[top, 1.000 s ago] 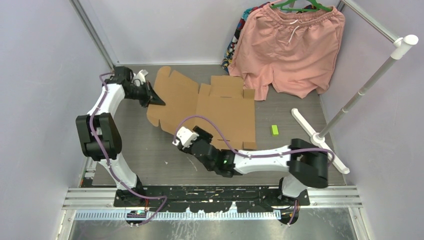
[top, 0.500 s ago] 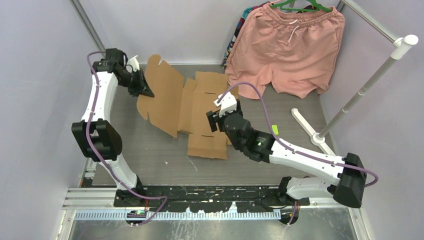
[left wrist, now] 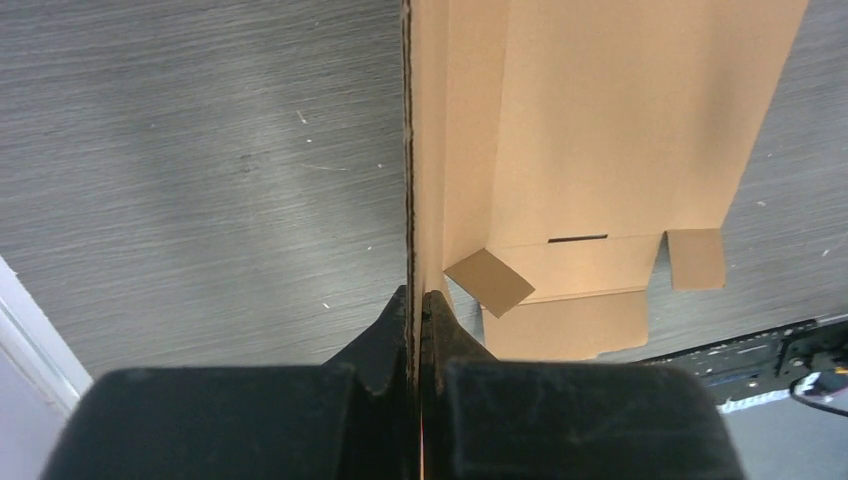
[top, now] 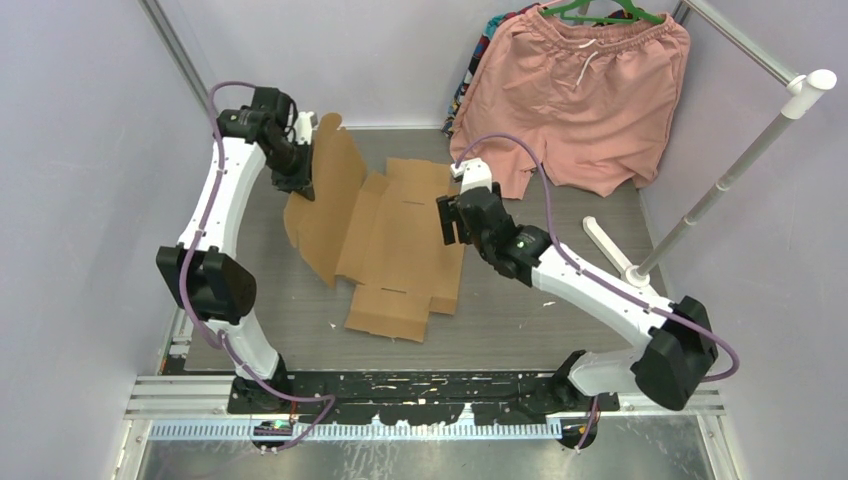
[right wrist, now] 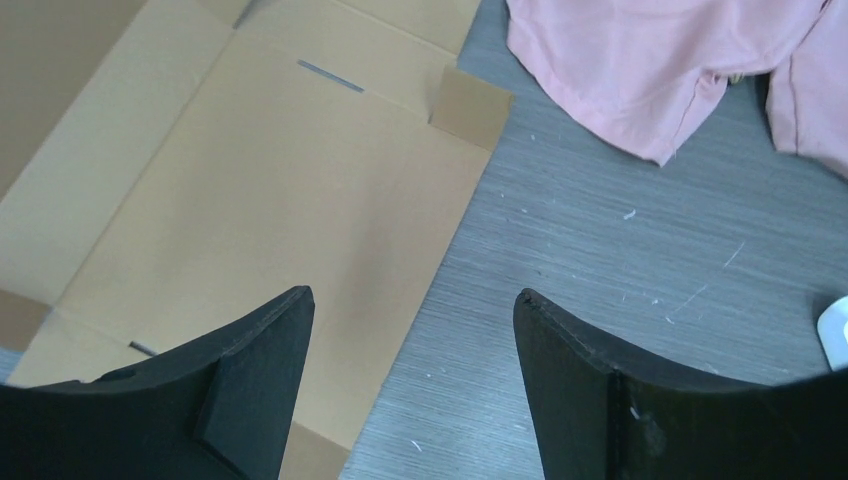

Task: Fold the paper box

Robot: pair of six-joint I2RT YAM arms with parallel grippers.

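From where I stood, the job looked barely begun. The paper box (top: 392,235) lay as an opened sheet left of the middle of the surface (top: 530,310), most of it flat. Only its left-hand panel was tipped up off the surface, where the left fingers (left wrist: 395,325) were pressed together on the panel's edge. No wall stood locked and no tab was tucked, so nearly all the folding remained. The right fingers (right wrist: 265,335) stood wide apart over the sheet's right edge, holding nothing. Whether they brushed the cardboard I could not tell. The overhead view showed the whole layout and the raised panel's tilt. The left wrist view alone showed the pinch edge-on. The right wrist view alone showed a slot and corner tab up close, with the pink shorts (right wrist: 640,70) just beyond.
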